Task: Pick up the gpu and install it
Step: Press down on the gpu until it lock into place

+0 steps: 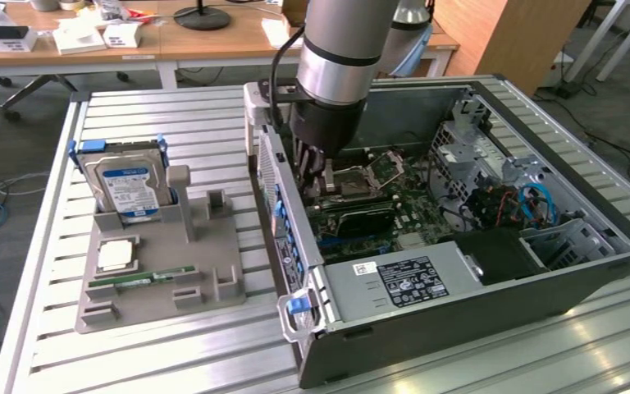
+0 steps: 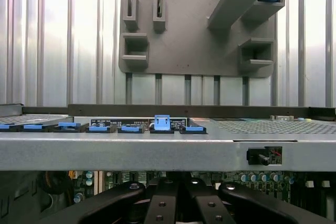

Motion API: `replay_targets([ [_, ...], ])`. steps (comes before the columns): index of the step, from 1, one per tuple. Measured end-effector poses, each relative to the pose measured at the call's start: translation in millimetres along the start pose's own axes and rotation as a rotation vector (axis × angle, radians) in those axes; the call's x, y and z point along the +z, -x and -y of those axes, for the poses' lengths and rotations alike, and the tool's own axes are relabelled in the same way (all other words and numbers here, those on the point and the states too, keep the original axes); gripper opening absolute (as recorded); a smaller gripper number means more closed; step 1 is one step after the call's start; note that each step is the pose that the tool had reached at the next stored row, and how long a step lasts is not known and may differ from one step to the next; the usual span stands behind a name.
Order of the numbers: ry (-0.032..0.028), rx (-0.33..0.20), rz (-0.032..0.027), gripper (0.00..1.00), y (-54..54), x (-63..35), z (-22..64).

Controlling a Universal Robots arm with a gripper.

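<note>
Inside the open computer case, from the exterior view, I see my arm reaching down with the pincer low over the motherboard, just behind the case's rear wall. From the wrist view, the pincer is closed tight; I can't make out the gpu between its fingers. Beyond the case wall, the grey holder tray sits on the bench.

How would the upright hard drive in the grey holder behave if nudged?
The metal-cased hard drive looks rigid and probably heavy for its size. Standing on edge, it might tip, though the grey holder around its base likely steadies it.
</note>
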State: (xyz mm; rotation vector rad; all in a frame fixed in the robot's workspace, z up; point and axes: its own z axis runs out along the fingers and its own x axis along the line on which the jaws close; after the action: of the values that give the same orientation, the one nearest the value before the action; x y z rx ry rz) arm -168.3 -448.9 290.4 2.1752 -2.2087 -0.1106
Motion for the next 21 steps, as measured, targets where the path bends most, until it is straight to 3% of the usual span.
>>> replay_targets([
  [12,0.0001,0.0,-0.0001,0.11,-0.2,-0.1,0.7],
  [21,0.0001,0.0,-0.0001,0.11,0.1,-1.0,12.7],
])
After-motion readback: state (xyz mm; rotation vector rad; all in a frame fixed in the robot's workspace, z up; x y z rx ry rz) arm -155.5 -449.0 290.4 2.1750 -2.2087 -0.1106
